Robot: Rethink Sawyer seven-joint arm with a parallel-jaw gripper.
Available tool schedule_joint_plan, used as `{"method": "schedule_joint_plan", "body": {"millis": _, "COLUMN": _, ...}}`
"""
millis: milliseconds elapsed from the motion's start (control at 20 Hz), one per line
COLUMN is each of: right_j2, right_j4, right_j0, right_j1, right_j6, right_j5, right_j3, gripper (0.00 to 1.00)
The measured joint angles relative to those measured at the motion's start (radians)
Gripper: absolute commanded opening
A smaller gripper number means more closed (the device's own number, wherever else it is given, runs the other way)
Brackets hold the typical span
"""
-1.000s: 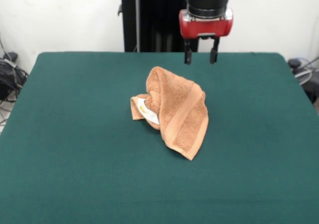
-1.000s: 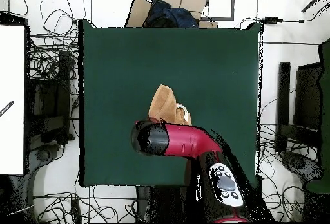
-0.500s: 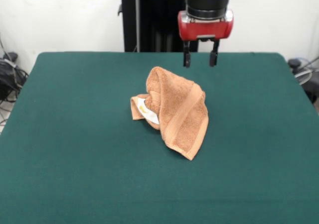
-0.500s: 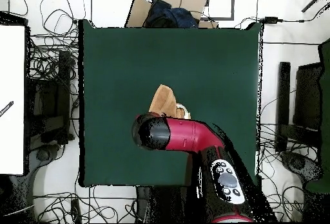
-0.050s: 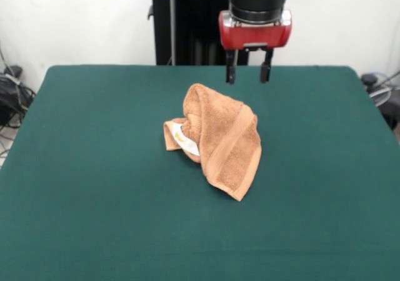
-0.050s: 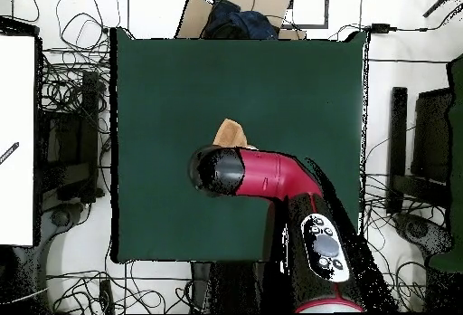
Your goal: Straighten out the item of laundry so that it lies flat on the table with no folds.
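Towel (image 5: 218, 139) counts as one, and it sits crumpled near the middle of the green surface (image 5: 87, 187), below the claw (image 5: 248, 73) and a little toward the camera in the front view. It rises in a rounded hump at its far end, just beneath the claw, and falls away to a pointed corner on the near side. One woven band runs diagonally down the top layer, and one white label (image 5: 185, 138) peeks out from a tuck at the side. The cloth is doubled over itself, so none of the flattening looks done yet.

One claw hangs over the surface, empty, its two fingers (image 5: 230, 74) pointing straight down and spread with a clear gap between them. It touches nothing; the towel's hump lies lower than the fingertips. That stance, spread and vertical above the highest fold, suggests it is placed for a downward pinch on the top layer, so the fold could be lifted and drawn outward.

From overhead, the arm (image 6: 262, 174) covers most of the towel, leaving only one tan corner in sight beyond the wrist.
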Motion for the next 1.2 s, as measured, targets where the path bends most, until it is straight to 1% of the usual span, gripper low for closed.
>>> {"method": "schedule_joint_plan", "body": {"millis": 200, "right_j2": 0.000, "right_j4": 0.000, "right_j0": -0.001, "right_j1": 0.019, "right_j6": 0.000, "right_j5": 0.002, "right_j3": -0.032, "gripper": 1.00}}
{"method": "schedule_joint_plan", "body": {"millis": 550, "right_j2": 0.000, "right_j4": 0.000, "right_j0": -0.005, "right_j1": 0.103, "right_j6": 0.000, "right_j5": 0.002, "right_j3": -0.092, "gripper": 1.00}}
{"method": "schedule_joint_plan", "body": {"millis": 1200, "right_j2": 0.000, "right_j4": -0.006, "right_j0": -0.018, "right_j1": 0.219, "right_j6": 0.000, "right_j5": 0.002, "right_j3": -0.125, "gripper": 1.00}}
